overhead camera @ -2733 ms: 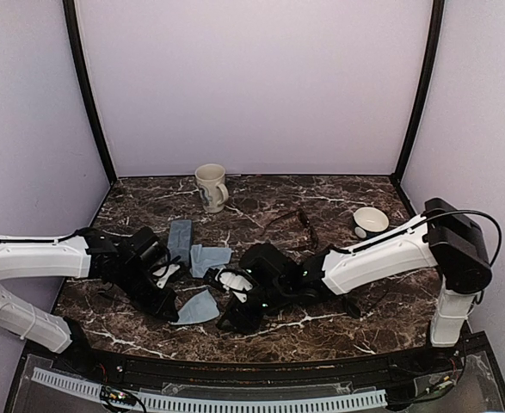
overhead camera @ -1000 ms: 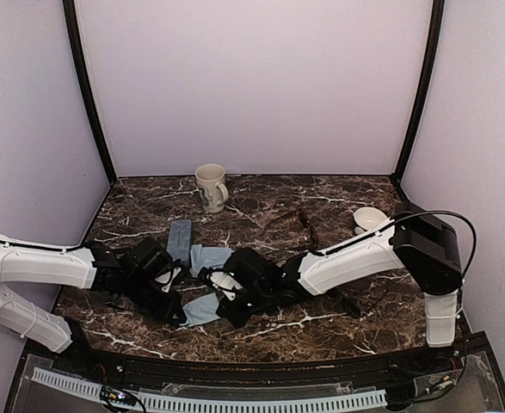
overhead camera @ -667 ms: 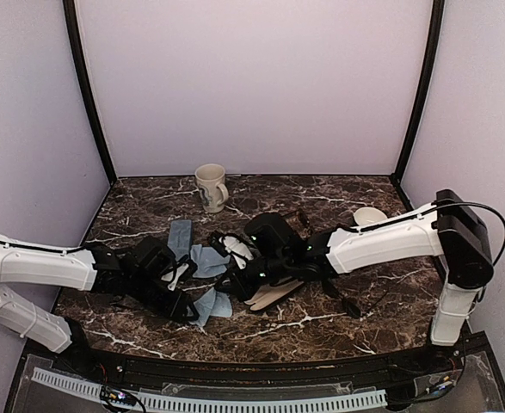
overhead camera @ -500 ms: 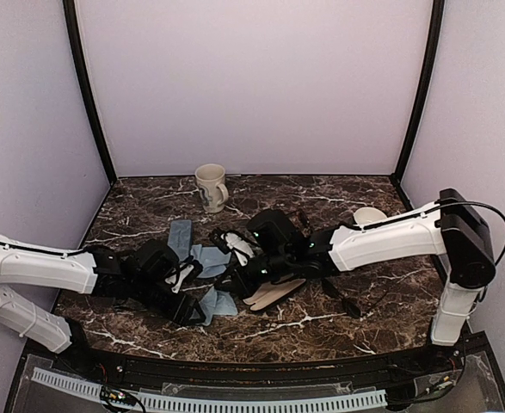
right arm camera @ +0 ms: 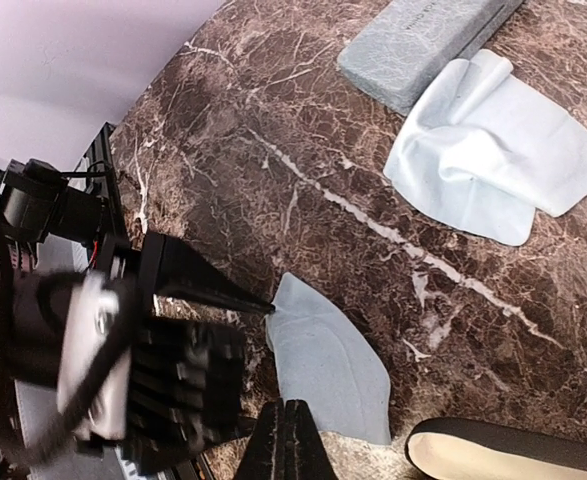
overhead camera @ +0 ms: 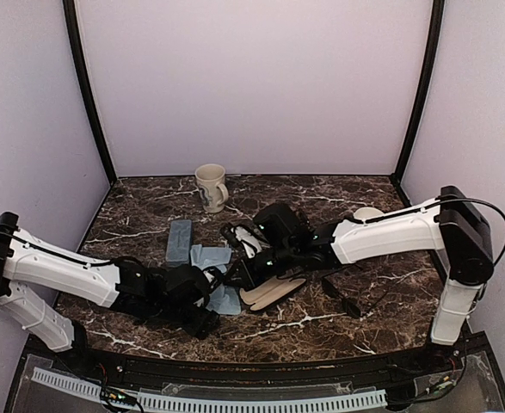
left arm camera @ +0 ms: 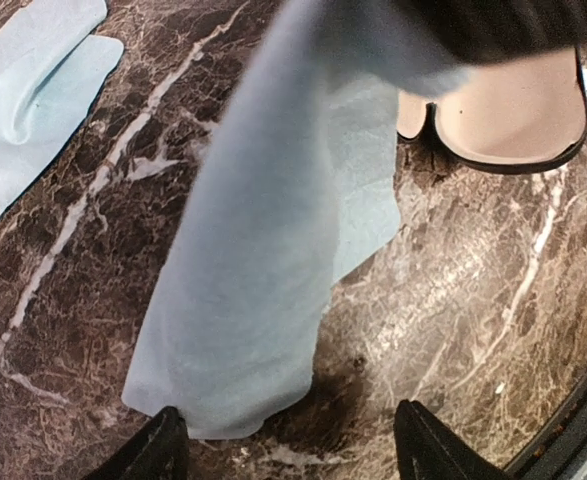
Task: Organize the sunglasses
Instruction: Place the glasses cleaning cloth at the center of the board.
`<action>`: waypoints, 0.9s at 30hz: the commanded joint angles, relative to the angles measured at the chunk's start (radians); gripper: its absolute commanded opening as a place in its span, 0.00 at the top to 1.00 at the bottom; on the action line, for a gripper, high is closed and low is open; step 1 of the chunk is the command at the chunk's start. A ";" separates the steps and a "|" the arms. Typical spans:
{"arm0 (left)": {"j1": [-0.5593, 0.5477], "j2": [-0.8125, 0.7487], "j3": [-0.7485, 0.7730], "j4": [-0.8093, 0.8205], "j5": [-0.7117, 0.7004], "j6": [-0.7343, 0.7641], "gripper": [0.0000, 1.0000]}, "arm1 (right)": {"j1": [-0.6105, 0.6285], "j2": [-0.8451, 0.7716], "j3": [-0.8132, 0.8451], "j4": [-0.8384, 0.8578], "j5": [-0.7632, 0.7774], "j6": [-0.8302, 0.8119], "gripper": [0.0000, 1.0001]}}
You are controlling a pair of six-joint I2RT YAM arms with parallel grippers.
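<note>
Sunglasses are hard to pick out: the black pair (overhead camera: 345, 297) seems to be the dark folded shape on the marble table (overhead camera: 321, 334), just right of the open black case (overhead camera: 274, 292). The brownish pair cannot be made out. Low over the table, the left claw (left arm camera: 293, 445) is released, its fingers spread on either side of a blue cloth (left arm camera: 263, 280). The right claw (right arm camera: 288, 432) is clenched at that cloth's edge, and I cannot tell whether it pinches it.
</note>
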 commanded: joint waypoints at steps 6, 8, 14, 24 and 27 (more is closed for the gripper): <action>-0.087 0.206 0.153 -0.193 -0.277 -0.101 0.29 | -0.032 0.027 0.007 0.025 -0.038 0.037 1.00; -0.087 0.225 0.156 -0.185 -0.274 -0.096 0.33 | -0.032 0.023 0.000 0.030 -0.039 0.039 1.00; -0.087 0.254 0.165 -0.182 -0.258 -0.067 0.47 | -0.035 0.015 -0.011 0.033 -0.034 0.039 1.00; -0.070 0.216 0.148 -0.169 -0.212 -0.065 0.68 | -0.038 0.024 0.004 0.015 -0.043 0.019 1.00; -0.053 0.176 0.128 -0.135 -0.171 -0.060 0.68 | -0.038 0.022 0.007 0.000 -0.036 0.008 1.00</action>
